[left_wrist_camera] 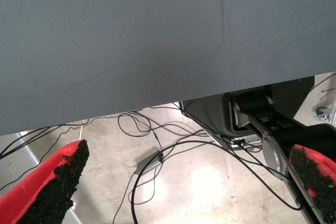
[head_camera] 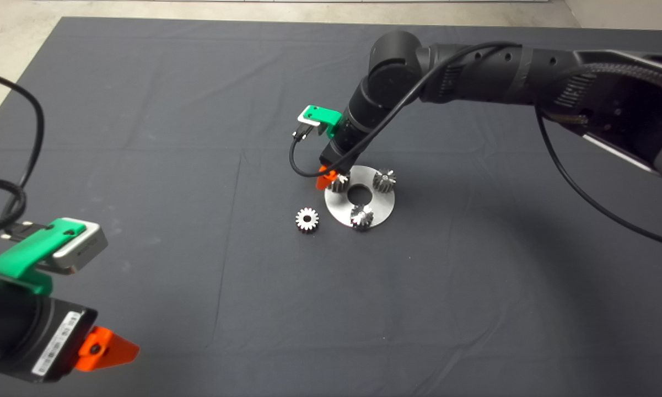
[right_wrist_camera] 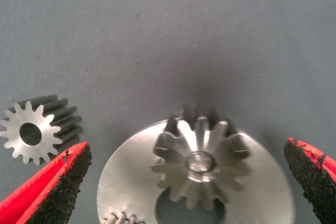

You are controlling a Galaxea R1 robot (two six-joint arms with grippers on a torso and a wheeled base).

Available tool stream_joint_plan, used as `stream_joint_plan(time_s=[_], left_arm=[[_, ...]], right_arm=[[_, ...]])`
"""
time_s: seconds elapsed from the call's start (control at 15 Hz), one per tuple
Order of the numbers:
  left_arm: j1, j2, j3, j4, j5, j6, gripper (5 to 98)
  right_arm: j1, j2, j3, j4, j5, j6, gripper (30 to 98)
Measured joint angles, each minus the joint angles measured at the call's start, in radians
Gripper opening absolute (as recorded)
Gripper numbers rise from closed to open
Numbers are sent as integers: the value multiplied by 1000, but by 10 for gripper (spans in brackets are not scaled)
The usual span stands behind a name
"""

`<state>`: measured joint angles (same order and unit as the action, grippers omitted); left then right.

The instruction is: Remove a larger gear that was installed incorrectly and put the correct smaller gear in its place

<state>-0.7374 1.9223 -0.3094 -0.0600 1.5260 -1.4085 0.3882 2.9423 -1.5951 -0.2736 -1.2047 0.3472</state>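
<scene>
Dark mat: I hold my right gripper, fingers wide and empty, directly above the larger gear.

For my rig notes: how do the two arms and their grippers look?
Both arms are black, jointed tubes with loose black cables. The left gripper and right gripper have red wedge fingers with rough black pads. Green brackets carry the wrist cameras; a white label marks the left wrist.
</scene>
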Motion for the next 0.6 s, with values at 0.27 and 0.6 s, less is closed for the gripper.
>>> stream_joint_plan(time_s=[0.27, 0.6], left_arm=[[0, 0, 0, 0, 0, 0, 981], [0, 0, 0, -1, 0, 0, 981]], right_arm=[[-21, 3, 1, -43, 1, 0, 971], [-36, 5, 1, -67, 0, 0, 956]])
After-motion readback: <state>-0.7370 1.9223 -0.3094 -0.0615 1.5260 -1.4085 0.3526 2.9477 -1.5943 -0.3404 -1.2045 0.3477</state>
